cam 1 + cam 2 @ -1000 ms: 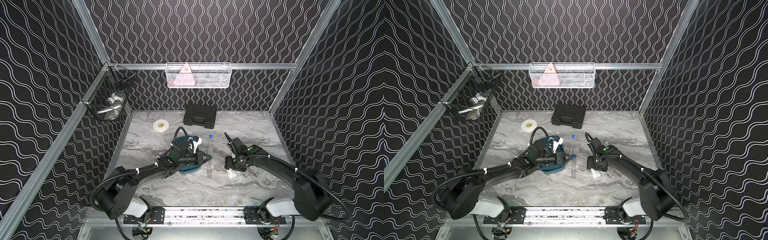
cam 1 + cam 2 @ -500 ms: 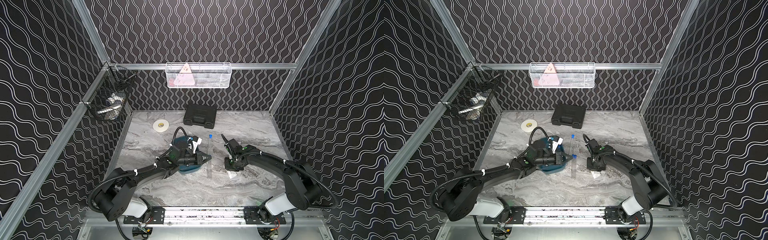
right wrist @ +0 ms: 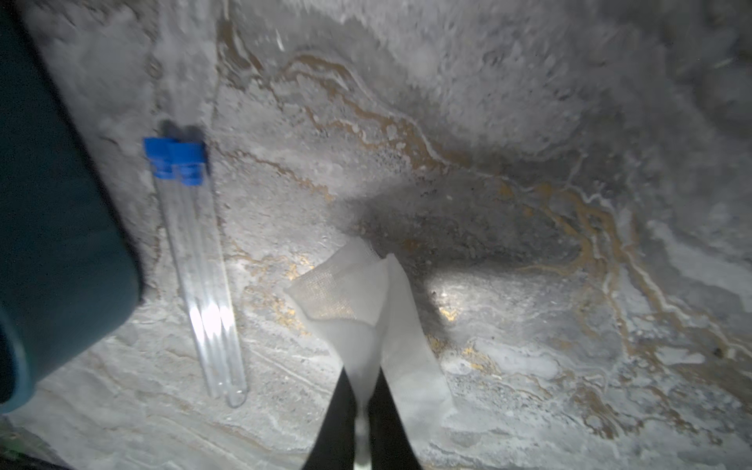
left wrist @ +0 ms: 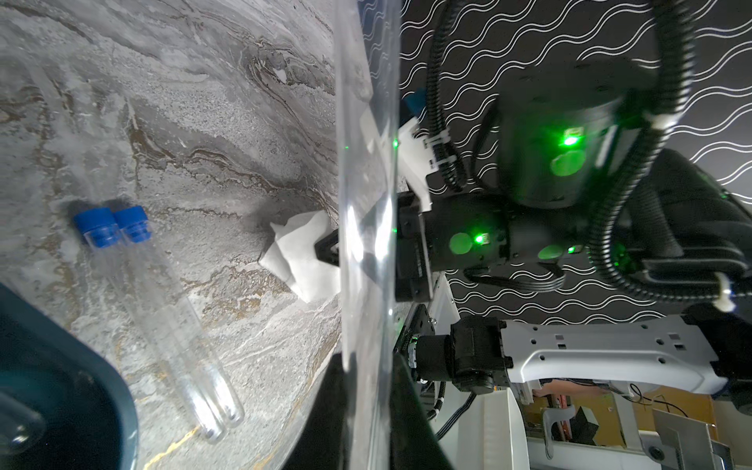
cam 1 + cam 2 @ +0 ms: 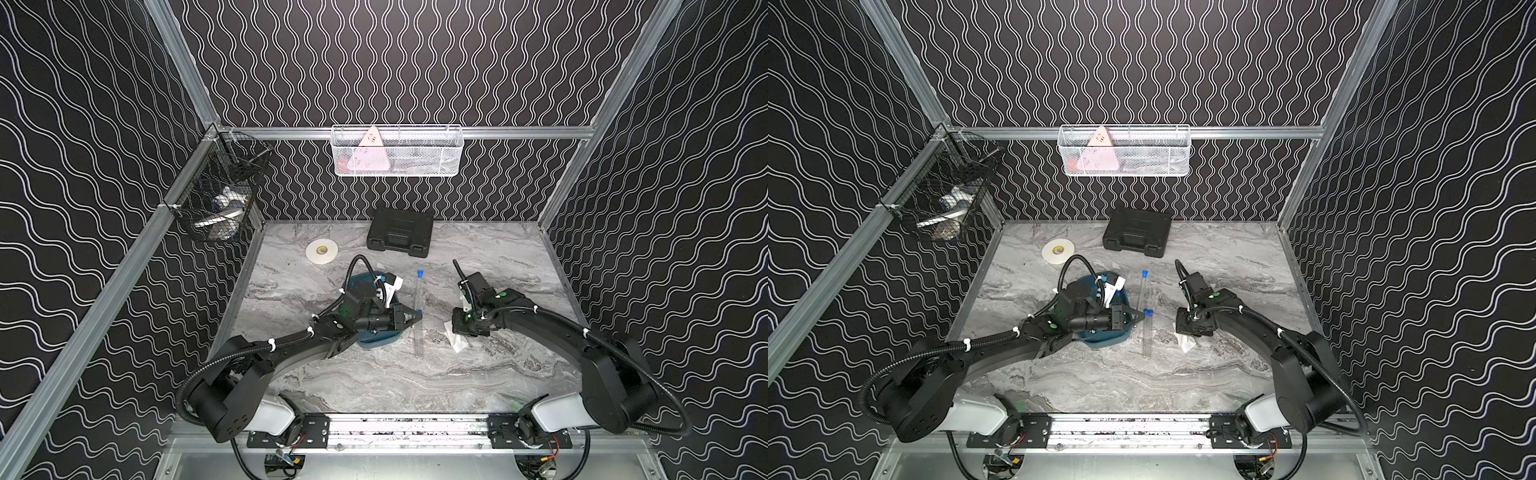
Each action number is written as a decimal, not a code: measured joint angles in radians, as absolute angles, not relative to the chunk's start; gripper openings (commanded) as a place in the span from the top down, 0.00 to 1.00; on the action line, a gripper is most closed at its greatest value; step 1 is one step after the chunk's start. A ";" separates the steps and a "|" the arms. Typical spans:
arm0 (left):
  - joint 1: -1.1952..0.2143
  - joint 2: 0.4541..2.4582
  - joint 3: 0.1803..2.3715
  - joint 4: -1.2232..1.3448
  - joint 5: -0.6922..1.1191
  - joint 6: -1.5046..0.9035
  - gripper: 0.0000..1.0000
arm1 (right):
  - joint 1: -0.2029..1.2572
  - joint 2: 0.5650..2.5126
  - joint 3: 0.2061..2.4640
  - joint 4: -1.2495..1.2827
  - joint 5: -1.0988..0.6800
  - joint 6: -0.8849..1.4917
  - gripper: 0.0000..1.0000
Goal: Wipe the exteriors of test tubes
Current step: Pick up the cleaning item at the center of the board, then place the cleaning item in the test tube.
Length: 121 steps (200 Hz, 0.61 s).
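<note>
Two test tubes [image 3: 199, 285] lying apart from right jaws pinched on tissue [image 3: 358, 301], third tube [image 4: 366, 122] clamped between left jaws

Black walls [image 5: 374, 62] lined with white waves surround a grey marble-veined table [image 5: 374, 382], which shows tan streaks in the wrist views. Near its centre sits a teal tray [image 5: 380, 338]. At the tray's 3 o'clock lie clear tubes [image 3: 199, 264] with blue caps [image 3: 175, 160]. Another clear tube [image 4: 366, 203] shows white glare. The tissue [image 3: 366, 305] is white. At the table's 12 o'clock is a black case [image 5: 400, 232], and at 11 o'clock a white roll [image 5: 321, 252] with a yellow core. A white mesh basket [image 5: 415, 160] holds a pink triangle [image 5: 370, 156]. Black arms [image 5: 291, 353] carry green lights [image 4: 569, 140].
</note>
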<state>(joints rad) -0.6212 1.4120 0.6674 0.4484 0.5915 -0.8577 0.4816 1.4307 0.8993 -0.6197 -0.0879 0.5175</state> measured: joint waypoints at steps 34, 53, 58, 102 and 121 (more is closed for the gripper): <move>-0.621 1.418 0.667 0.448 0.591 -0.858 0.87 | 0.461 1.345 0.965 -0.620 -0.130 0.537 0.90; -0.621 1.431 0.667 0.452 0.591 -0.862 0.87 | 0.463 1.321 1.031 -0.620 -0.162 0.551 0.90; -0.621 1.435 0.667 0.454 0.591 -0.862 0.87 | 0.463 1.317 1.051 -0.616 -0.174 0.561 0.90; -0.621 1.458 0.667 0.474 0.592 -0.870 0.86 | 0.462 1.308 1.142 -0.522 -0.284 0.642 0.90; -0.621 1.463 0.667 0.481 0.592 -0.873 0.86 | 0.462 1.308 1.149 -0.438 -0.340 0.693 0.90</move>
<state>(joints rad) -0.6212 1.4628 0.6670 0.4812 0.5919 -0.8734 0.4618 1.3079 1.1488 -0.4381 -0.3405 0.6933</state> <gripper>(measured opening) 0.160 0.099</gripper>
